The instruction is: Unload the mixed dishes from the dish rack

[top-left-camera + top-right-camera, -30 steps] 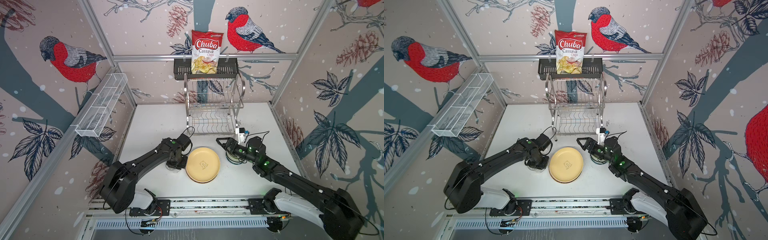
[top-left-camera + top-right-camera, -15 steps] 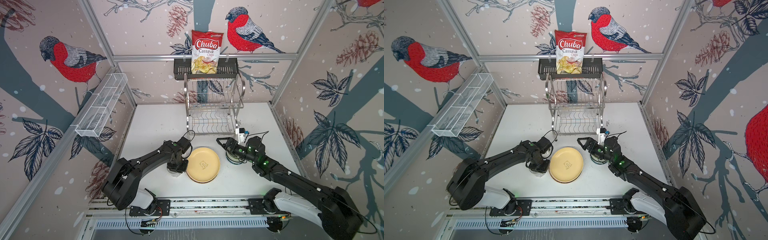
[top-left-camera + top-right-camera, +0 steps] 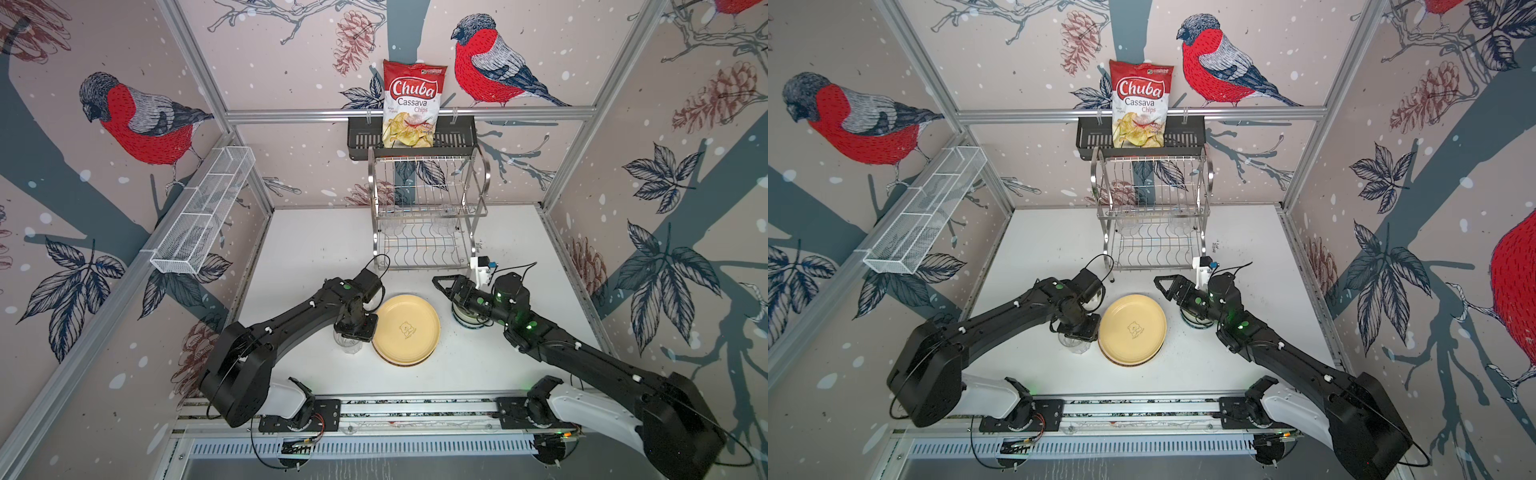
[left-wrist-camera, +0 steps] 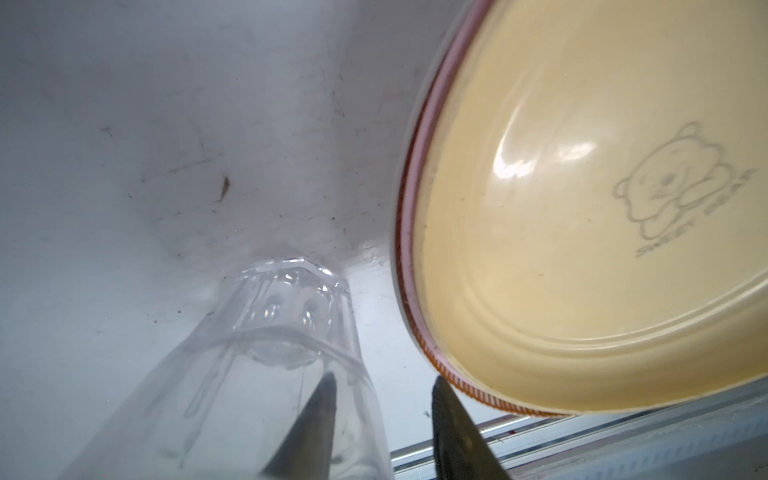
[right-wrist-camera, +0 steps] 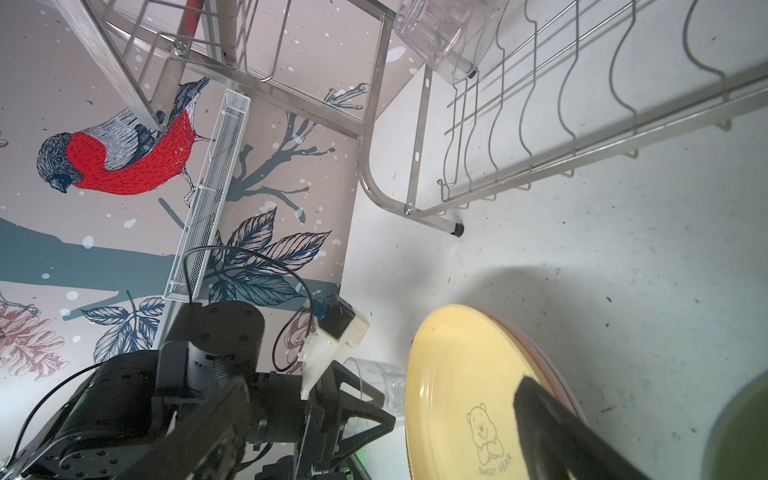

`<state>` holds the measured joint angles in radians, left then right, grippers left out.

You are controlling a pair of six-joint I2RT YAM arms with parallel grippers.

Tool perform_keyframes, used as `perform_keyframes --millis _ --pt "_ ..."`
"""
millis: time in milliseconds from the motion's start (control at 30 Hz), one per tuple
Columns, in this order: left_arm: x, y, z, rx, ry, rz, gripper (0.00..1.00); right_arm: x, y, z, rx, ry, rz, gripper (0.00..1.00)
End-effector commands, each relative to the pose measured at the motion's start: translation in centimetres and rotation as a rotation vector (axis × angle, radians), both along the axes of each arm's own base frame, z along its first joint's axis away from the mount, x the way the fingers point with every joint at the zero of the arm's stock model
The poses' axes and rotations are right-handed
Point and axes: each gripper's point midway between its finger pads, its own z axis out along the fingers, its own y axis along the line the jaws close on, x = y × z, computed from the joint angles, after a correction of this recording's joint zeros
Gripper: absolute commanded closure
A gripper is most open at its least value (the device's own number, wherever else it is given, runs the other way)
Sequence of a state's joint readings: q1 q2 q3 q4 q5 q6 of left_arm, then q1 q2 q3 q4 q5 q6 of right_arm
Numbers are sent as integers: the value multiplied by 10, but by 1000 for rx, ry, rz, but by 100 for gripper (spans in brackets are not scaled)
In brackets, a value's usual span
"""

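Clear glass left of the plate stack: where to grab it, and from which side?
Pinch the clear glass by its rim wall, coming straight down, one finger inside, one outside. It stands upright, mouth up, so the rim is exposed. The cream-yellow plate sits close beside it, likely crowding a side grasp. The left gripper appears to straddle that wall.

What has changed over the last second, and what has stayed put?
The left claw has shifted slightly away from the dish rack and parted its jaws, letting go of the clear glass, which stands beside the cream-yellow plate. The right claw, open, the plate and the rack stayed as they were.
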<state>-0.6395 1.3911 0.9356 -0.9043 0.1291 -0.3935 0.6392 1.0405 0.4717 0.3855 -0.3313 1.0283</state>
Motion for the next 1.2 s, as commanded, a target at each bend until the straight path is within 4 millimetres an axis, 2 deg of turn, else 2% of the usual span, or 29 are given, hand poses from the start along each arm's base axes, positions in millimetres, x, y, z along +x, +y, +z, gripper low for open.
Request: perform_keyframes --millis 0,100,167,400,533,667,833,1000,1133,1167 --pt "0 8 17 27 -17 24 49 0 2 7 8 -23 12 1" --pt "3 10 33 25 -51 37 39 3 2 8 -20 -36 6 1" --pt "4 11 43 18 -71 46 35 7 1 9 -48 -47 -1 1" --pt "15 8 82 -38 -176 74 33 21 4 11 -148 -92 -7 1" --pt "35 7 99 -64 -299 103 35 28 8 10 -194 -104 -4 1" --pt "56 4 107 -103 -426 145 35 33 12 12 -234 -131 1 1" --pt "92 -7 133 -245 -648 232 25 41 15 13 -350 -179 -27 1" --pt "123 2 140 -265 -762 309 17 42 20 8 -475 -255 -57 1" --pt "142 1 126 -298 -747 321 9 41 21 2 -548 -303 -82 1" --pt "147 1 120 -307 -727 323 8 43 22 -7 -579 -304 -83 1"
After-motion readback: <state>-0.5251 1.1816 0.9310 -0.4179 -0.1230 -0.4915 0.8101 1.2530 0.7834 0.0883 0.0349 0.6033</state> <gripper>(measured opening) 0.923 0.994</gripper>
